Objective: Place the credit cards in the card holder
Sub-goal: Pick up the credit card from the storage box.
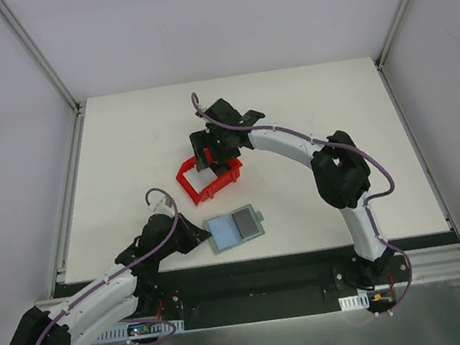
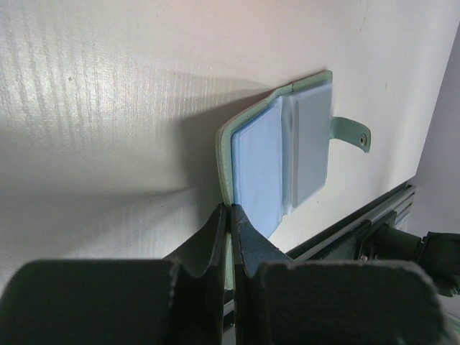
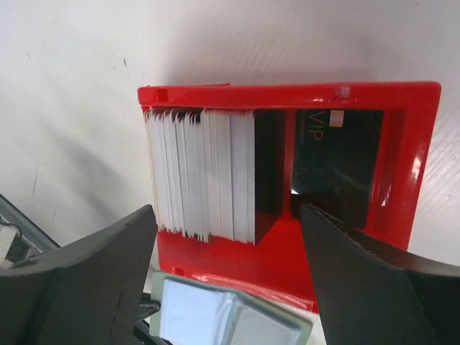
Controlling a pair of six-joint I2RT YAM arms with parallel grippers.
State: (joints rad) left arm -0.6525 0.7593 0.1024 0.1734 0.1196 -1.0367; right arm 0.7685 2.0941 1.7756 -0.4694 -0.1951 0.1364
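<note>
- Two dark fingers of the left gripper fill the bottom of the left wrist view, pressed together on the near edge of the pale green cover of the one flat grey-green folding card holder.
- From above, the left gripper sits at the left edge of the card holder, which lies open on the white table near its front edge, between the two arm bases.
- Its inside shows two panels, one blue and one grey. One strap with one round snap sticks out on the far side. I cannot tell whether any pocket has a card in it.
- One red rectangular plastic bin stands just behind the card holder, apart from it.
- Thin rectangular plastic credit cards stand on edge inside the red bin. The pale ones are packed too tightly to count. Two dark ones show: one closing the pack and one VIP card standing a little apart.
- Over the bin hangs the right gripper, its two fingers spread wide to either side of the cards and holding nothing. From above, the right gripper is at the bin's far side.
- A corner of the card holder shows below the bin in the right wrist view.
</note>
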